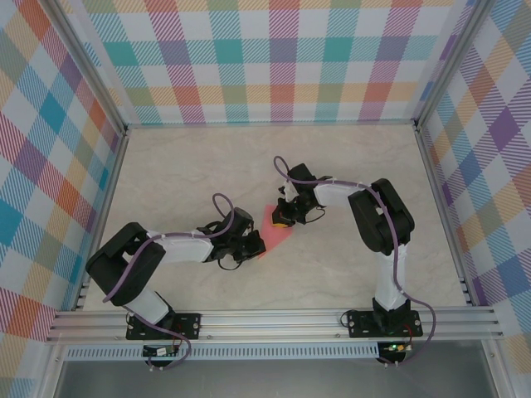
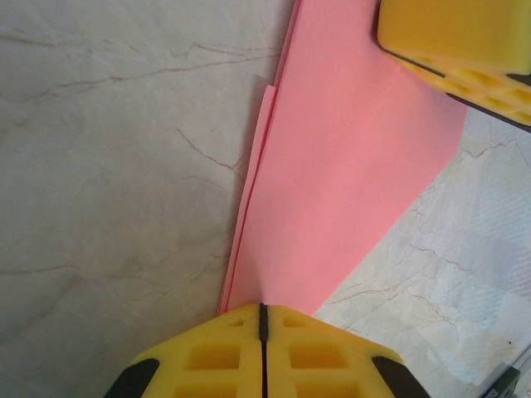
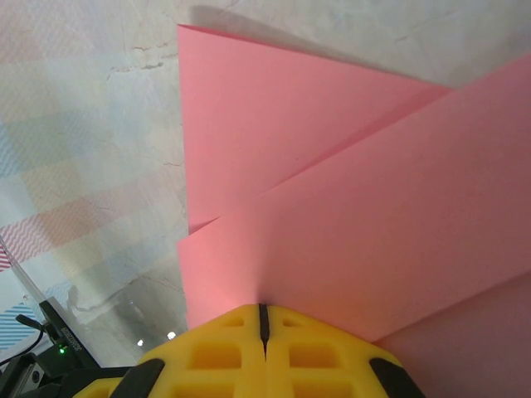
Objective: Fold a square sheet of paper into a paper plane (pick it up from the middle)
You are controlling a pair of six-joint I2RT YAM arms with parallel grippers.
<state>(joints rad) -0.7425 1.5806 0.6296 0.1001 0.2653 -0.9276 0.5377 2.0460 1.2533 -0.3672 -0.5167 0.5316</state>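
Note:
The salmon-pink square sheet of paper (image 1: pixel 275 226) is folded into a layered, pointed triangle, the shape of the paper plane, and sits low over the marble tabletop between both arms. My left gripper (image 1: pixel 253 247) is shut on its narrow end; in the left wrist view the paper (image 2: pixel 348 166) runs out from the closed left gripper (image 2: pixel 263 307) toward the right gripper's yellow fingers (image 2: pixel 465 41). My right gripper (image 1: pixel 282 217) is shut on the wider end, and the right wrist view shows overlapping flaps of paper (image 3: pixel 348 215) fanning from the closed right gripper (image 3: pixel 263 307).
The marble table (image 1: pixel 207 166) is bounded by aluminium posts and checkered walls (image 1: pixel 282 58) at the back and on both sides. A metal rail (image 1: pixel 274 319) carrying both arm bases runs along the near edge.

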